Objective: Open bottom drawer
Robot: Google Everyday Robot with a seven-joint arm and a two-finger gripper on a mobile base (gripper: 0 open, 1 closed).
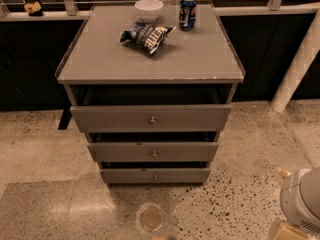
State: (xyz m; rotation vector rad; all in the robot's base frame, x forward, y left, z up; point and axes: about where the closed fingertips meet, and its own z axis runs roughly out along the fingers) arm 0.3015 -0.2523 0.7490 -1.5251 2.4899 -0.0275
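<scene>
Camera view | bottom drawer (pixel 129 176) faces camera, long axis left-right | jaws bottom-right corner — state unclear

Speckled terrazzo floor (pixel 40 154), dark wall panels (pixel 27 64) behind.

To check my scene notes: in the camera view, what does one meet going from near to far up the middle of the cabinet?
bottom drawer → middle drawer → top drawer → chip bag → white bowl. The gripper is off this line, at the lower right corner.
</scene>
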